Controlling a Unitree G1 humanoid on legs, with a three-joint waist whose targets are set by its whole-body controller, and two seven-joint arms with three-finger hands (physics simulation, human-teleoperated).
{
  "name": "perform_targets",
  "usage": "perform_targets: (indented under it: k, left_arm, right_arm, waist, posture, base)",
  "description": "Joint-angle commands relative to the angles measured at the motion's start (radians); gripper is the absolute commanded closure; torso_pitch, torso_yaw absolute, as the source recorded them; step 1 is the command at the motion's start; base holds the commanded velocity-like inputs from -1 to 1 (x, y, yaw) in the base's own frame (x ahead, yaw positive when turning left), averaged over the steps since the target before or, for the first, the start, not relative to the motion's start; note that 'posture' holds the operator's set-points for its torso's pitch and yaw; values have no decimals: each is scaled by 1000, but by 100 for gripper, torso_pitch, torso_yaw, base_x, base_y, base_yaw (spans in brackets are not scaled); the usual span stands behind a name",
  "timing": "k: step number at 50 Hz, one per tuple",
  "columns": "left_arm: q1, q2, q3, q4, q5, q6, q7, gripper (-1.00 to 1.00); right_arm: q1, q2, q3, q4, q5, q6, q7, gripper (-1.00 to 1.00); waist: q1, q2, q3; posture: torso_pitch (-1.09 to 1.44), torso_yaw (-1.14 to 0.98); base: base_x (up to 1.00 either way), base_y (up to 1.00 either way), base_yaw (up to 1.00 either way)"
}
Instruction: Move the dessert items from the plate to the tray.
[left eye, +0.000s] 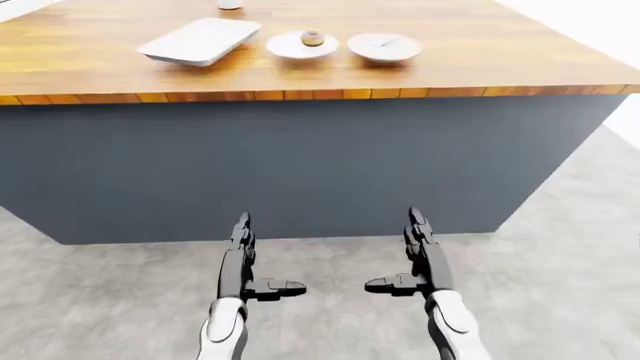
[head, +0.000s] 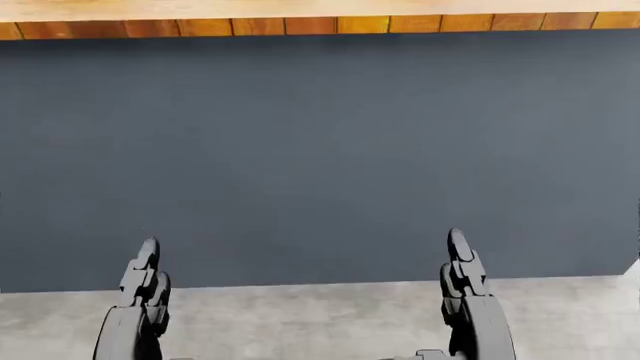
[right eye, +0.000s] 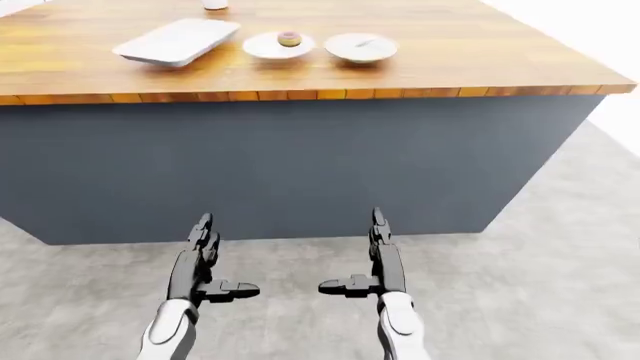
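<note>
In the left-eye view a grey rectangular tray (left eye: 200, 41) lies on the wooden island counter (left eye: 480, 52), tilted slightly. To its right sits a small white plate (left eye: 295, 48) bearing a brown doughnut-like dessert (left eye: 313, 37). A second white plate (left eye: 384, 47) further right carries a pale item too small to identify. My left hand (left eye: 258, 256) and right hand (left eye: 396, 252) hang low over the floor, well short of the counter. Both are open with fingers straight, thumbs pointing inward and nothing held.
The island's dark grey side wall (head: 320, 157) fills the head view and stands between me and the countertop. A small pale cup (left eye: 229, 4) sits past the tray at the top of the left-eye view. Grey floor (left eye: 560, 247) spreads to the right.
</note>
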Motion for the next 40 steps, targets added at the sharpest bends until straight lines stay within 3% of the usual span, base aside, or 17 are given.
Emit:
perform_targets:
  k: [1,3,5,7,8,13,15,23,24,25,26,30,32,36,37,38,40]
  left_arm:
    - [-36,-3,-4,-131,-6,-22,10,-100]
    - [-35,-4,-9,-128,2,-31,15,-100]
    - [-27,-4,-15,-151,3,-10,11,-100]
    - [-25,-3,-16,-174,3,12,10,-100]
    - [-25,-2,-16,-187,4,22,9,-100]
    - [-46,15,6,-313,-14,168,-13,-100]
    - [-63,31,10,-411,-50,329,-73,-100]
    - [-267,91,90,-678,-76,736,-74,-100]
    - [-297,98,97,-696,-84,778,-71,-100]
    - [-320,102,105,-700,-95,806,-71,-100]
    - [-341,107,111,-706,-106,835,-68,-100]
    - [-438,140,137,-746,-155,963,-55,-100]
    - [-458,154,139,-730,-164,962,-51,-100]
    - [-474,168,140,-731,-175,978,-45,-100]
    - [-482,172,143,-731,-177,984,-43,-100]
    - [-492,177,146,-733,-180,994,-41,-100]
    - [-504,185,146,-732,-183,1000,-40,-100]
  right_arm:
    - [-18,-1,3,-130,1,-14,-6,-100]
    - [-11,-2,2,-154,-2,2,-9,-100]
    - [-16,-2,0,-139,-2,-6,-9,-100]
    - [-32,-2,2,-109,-7,-20,-11,-100]
    - [-36,-2,1,-105,-8,-22,-11,-100]
    - [-63,-12,-1,-187,-32,106,-28,-100]
    - [-89,-23,-8,-246,-35,194,-15,-100]
    - [-208,-70,-62,-475,-12,497,51,-100]
    - [-223,-76,-67,-476,-11,509,56,-100]
    - [-235,-79,-70,-508,-9,547,57,-100]
    - [-247,-84,-78,-517,-5,564,61,-100]
    - [-308,-113,-94,-563,-3,653,71,-100]
    - [-315,-123,-95,-558,-10,653,81,-100]
    - [-334,-136,-100,-587,-20,691,98,-100]
    - [-339,-137,-100,-595,-22,701,101,-100]
    - [-343,-139,-100,-601,-26,709,104,-100]
    - [-350,-140,-100,-599,-30,705,109,-100]
  waist:
    - [-2,-8,-1]
    - [6,-2,-63]
    - [5,-9,-17]
    - [5,-9,-68]
    - [5,-9,-74]
    - [7,-5,-81]
    - [8,-3,-83]
    - [10,-3,-93]
    - [9,2,-110]
    - [9,4,-85]
    - [9,5,-75]
    - [14,16,-57]
    - [19,7,-57]
    - [26,-73,-63]
    - [18,-39,-55]
    - [26,-55,-50]
    - [18,-46,-53]
  posture:
    - [0,0]
    - [0,0]
    - [0,0]
    - [0,0]
    - [0,0]
    - [0,0]
    - [0,0]
    - [0,0]
    - [0,0]
    - [0,0]
    - [0,0]
    - [0,0]
    - [0,0]
    - [0,0]
    - [0,0]
    - [0,0]
    - [0,0]
  base:
    - [0,0,0]
    - [0,0,0]
    - [0,0,0]
    - [0,0,0]
    - [0,0,0]
    - [0,0,0]
    - [0,0,0]
    - [1,0,0]
    - [16,-1,0]
    - [17,-2,0]
    - [17,-2,0]
    - [28,-16,0]
    - [31,-19,0]
    - [30,-19,0]
    - [30,-18,0]
    - [30,-18,0]
    - [30,-18,0]
